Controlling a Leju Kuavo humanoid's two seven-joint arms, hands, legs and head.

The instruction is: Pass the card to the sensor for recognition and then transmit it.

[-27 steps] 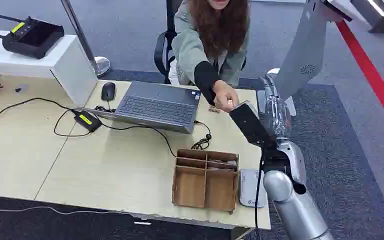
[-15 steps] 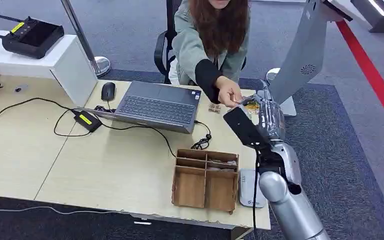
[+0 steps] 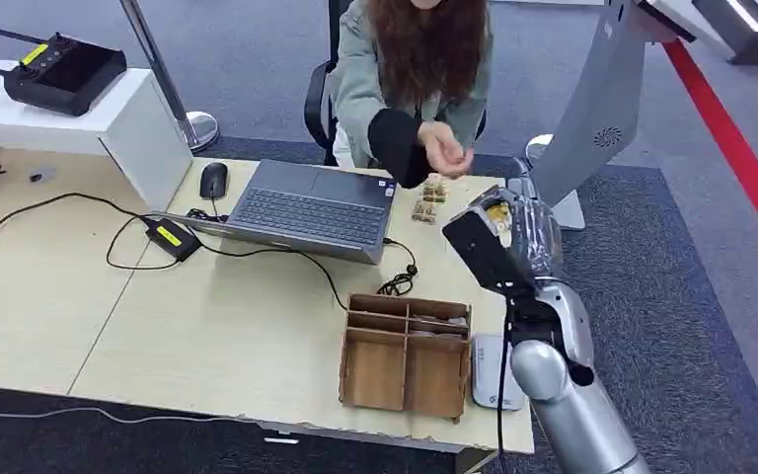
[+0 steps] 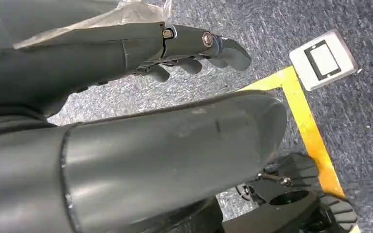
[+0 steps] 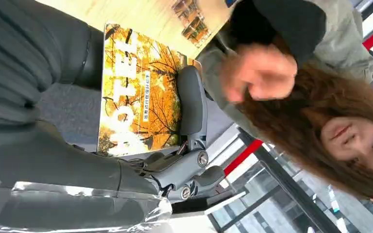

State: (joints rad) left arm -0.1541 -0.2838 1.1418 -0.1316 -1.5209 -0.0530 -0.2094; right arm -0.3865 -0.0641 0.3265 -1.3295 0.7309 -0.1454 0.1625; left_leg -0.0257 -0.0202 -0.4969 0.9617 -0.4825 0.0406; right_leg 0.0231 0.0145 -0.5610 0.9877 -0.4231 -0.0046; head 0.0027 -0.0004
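Note:
My right hand [image 3: 511, 240] is raised above the table's right end and holds a card [image 3: 498, 211]. In the right wrist view the card [image 5: 141, 92] shows an orange autumn-tree picture with print, pinned between the thumb and a dark finger [image 5: 192, 104]. A flat white card sensor [image 3: 494, 372] lies on the table near the front edge, right of a wooden box, below and nearer than the hand. My left hand [image 4: 126, 53] hangs over the carpet, fingers apart, holding nothing.
A person sits behind the table, one hand [image 3: 446, 150] lifted back toward their chest. A laptop [image 3: 311, 207], mouse, cables and small wooden blocks [image 3: 429, 197] lie on the table. The partitioned wooden box [image 3: 407, 355] stands left of the sensor. A grey kiosk stand [image 3: 602, 99] rises at the right.
The person's hand, which was at my right hand with the card, has let go and drawn back. My right hand now holds the card alone and has shifted slightly left.

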